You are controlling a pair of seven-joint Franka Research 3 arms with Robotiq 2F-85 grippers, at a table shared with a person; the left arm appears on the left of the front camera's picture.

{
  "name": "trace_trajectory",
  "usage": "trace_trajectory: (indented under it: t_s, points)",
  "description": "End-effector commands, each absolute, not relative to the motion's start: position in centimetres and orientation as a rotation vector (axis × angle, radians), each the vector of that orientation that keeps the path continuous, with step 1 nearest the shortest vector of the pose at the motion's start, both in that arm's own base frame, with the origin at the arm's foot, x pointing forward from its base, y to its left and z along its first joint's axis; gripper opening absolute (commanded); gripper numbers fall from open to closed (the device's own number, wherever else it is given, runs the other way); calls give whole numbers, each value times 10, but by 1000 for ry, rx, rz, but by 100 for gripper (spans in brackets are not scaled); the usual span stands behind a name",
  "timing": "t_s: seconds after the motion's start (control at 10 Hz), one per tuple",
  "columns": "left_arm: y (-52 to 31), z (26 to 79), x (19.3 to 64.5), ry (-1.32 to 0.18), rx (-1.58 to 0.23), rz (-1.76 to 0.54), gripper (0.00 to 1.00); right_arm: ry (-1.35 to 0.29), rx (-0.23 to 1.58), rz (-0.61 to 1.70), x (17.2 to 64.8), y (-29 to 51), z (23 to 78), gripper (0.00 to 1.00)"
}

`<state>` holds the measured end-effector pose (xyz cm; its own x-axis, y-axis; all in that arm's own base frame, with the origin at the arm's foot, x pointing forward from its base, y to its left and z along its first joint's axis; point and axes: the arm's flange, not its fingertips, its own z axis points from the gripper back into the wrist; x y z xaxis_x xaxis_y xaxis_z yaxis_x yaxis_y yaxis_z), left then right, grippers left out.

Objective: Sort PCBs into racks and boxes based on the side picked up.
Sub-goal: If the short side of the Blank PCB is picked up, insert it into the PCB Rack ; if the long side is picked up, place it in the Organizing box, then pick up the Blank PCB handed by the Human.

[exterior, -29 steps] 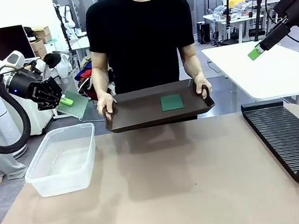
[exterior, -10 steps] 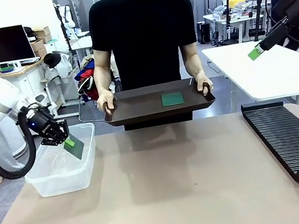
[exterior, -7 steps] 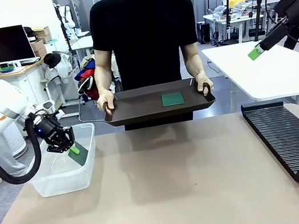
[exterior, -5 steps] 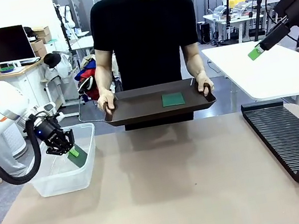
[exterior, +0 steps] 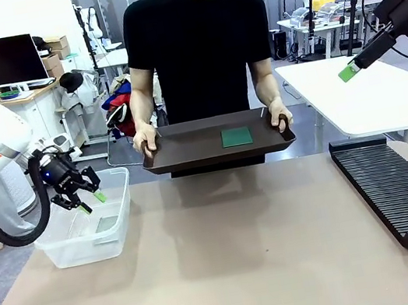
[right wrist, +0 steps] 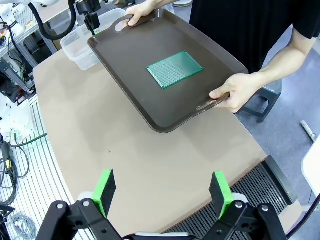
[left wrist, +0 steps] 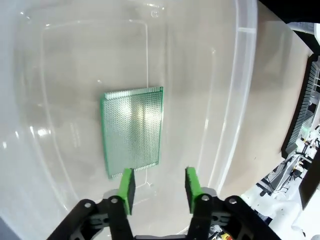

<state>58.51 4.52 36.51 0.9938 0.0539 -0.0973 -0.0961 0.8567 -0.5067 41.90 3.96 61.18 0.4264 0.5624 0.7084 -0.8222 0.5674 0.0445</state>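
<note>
my left gripper (left wrist: 159, 185) has its jaws apart, the two green pads (left wrist: 126, 186) standing open with nothing between them. it hangs over the clear tub (exterior: 70, 253), tips pointing down into it. below the tips the pcb (left wrist: 132, 130) lies flat on the tub's floor, touching neither pad. from the wrist its upper face looks green with a fine grid of shiny dots. in the front view i see it as a pale greyish patch in the near right part of the tub.

my right gripper (right wrist: 162, 189) is spread wide too, jaws far apart and empty. it sits high above the right side of the table (exterior: 246, 256) and looks down across it.

out past that gripper the person's hands (exterior: 144, 141) hold the brown tray (exterior: 189, 159) by its two end handles, one hand on each, just beyond the table's far edge and lifted off it. the second pcb (exterior: 235, 137) lies flat on the tray, dark green face up, a little toward my right of the tray's middle and apart from its rim.

the black rack (exterior: 400, 189) lies flat along the table's right side, long side running away from me, well apart from the tub, which stands at the table's left side. i can't make out any board standing in the rack's slots.
</note>
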Motion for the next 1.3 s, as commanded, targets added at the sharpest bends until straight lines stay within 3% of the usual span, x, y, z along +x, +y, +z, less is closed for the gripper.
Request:
trace_trajectory:
  t_s: [0.0,0.3,0.8,0.9,1.2]
  points:
    - [48,386,573,63,-489,94,72,-708,436,903,419,40,611,100]
    - [42,416,562,24,-460,-47,100,-708,436,903,419,40,611,100]
    - [33,439,555,-104,-478,-80,100,-708,436,903,419,40,611,100]
    - [36,441,563,-33,-448,-97,100,-708,436,903,419,40,611,100]
    - [36,441,563,-33,-448,-97,100,-708,436,903,419,40,611,100]
